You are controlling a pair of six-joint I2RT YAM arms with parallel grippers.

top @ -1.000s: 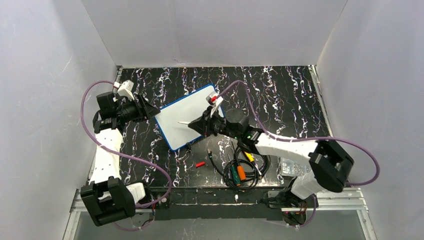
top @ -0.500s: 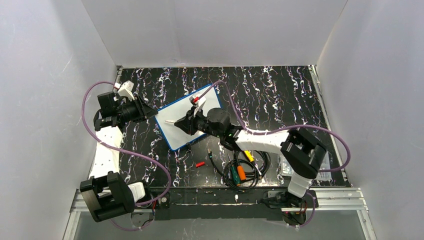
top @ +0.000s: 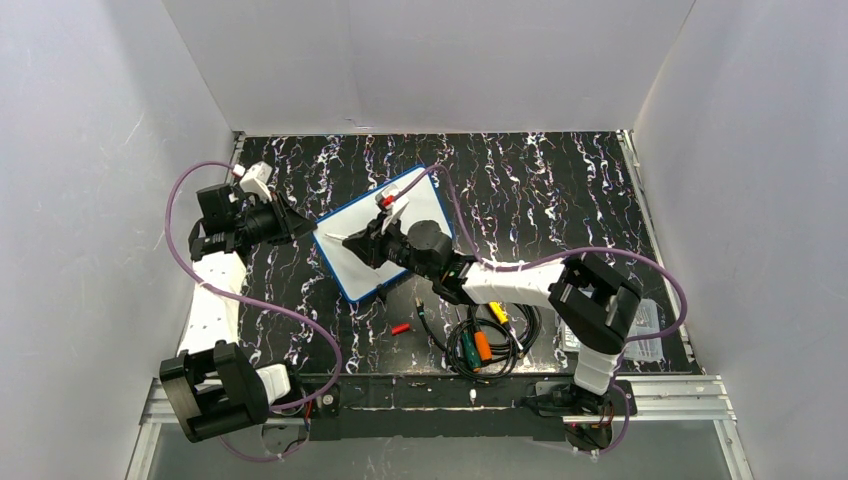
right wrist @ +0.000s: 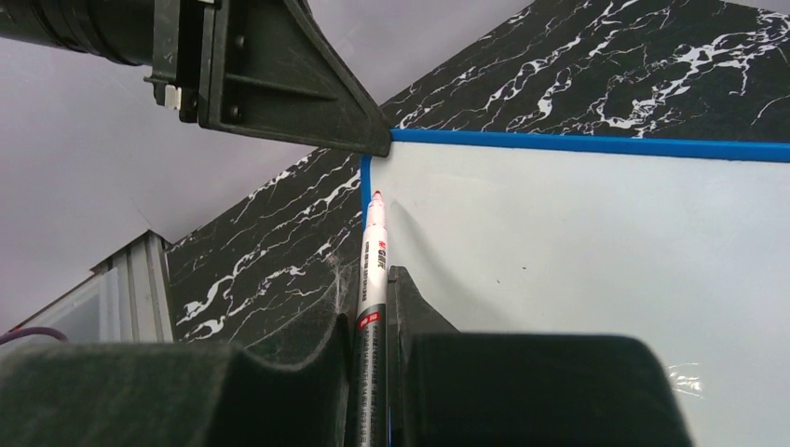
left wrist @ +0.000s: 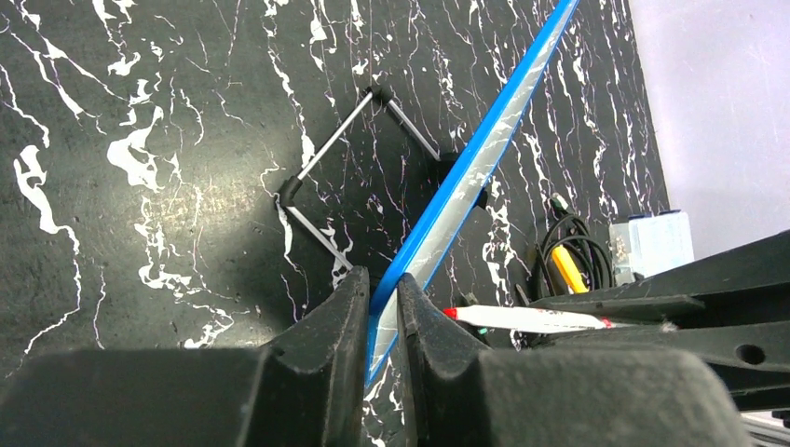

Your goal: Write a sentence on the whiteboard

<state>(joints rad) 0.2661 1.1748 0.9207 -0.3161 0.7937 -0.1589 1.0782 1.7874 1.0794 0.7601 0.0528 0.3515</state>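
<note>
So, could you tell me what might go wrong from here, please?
The left claw pinches only the rim of the whiteboard, with a thin wire stand behind it; marker pressure might tilt or slide it.
The marker in the right claw points at the board's corner, close to the left claw; a stroke could leave the board or bump it.
</note>
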